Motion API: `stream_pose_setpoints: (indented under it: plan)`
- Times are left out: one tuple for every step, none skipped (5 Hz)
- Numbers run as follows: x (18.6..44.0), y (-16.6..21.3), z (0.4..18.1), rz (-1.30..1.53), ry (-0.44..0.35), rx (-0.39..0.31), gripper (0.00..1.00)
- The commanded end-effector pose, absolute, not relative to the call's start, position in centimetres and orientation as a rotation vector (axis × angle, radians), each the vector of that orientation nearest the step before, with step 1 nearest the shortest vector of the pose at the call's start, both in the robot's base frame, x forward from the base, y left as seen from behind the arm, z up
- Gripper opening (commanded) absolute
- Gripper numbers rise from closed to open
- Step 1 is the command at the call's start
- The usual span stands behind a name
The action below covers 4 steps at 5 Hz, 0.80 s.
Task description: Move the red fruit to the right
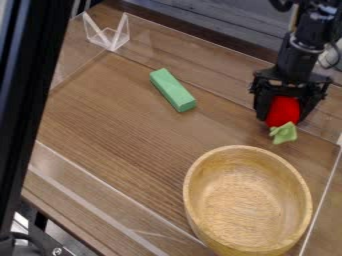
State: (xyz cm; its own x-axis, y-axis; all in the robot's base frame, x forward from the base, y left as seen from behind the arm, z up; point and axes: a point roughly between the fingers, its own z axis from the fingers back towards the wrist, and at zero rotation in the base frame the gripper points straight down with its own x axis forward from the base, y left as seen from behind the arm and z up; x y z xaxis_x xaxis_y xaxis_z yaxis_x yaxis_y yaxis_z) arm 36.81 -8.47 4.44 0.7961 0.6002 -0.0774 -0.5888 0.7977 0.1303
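Fingers (266, 106) of the black gripper (290, 106) are closed on the red fruit, pointing down on either side of it and holding it. Nearest the viewer, a dark blurred post (24, 120) crosses the left edge from top to bottom. Behind it, low in the right half, a round wooden bowl (249, 200) sits upright on the wooden table (120, 140), its hollow showing only bare wood. Just beyond the bowl's far rim, near the right edge of the table, the gripper holds the fruit, its red body between the fingers and its light green leafy cap (283, 132) pointing toward the bowl, close to the rim but apart from it. Farther left, near the middle of the table and well apart from both bowl and fruit, a flat green block (171, 89) lies at a slant. At the far left corner stands a small clear plastic holder (107, 32).
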Motion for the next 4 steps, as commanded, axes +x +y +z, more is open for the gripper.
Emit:
stream_pose_setpoints:
  plan:
    - [37.6, -9.0, 8.2, 0.619, 0.027, 0.044, 1.00]
    - [37.6, -9.1, 8.8, 0.597, 0.017, 0.039, 1.00]
    - [37.4, -8.5, 9.4, 0.580, 0.010, 0.036, 1.00]
    - [37.0, -7.8, 10.2, 0.569, -0.003, 0.029, 0.00]
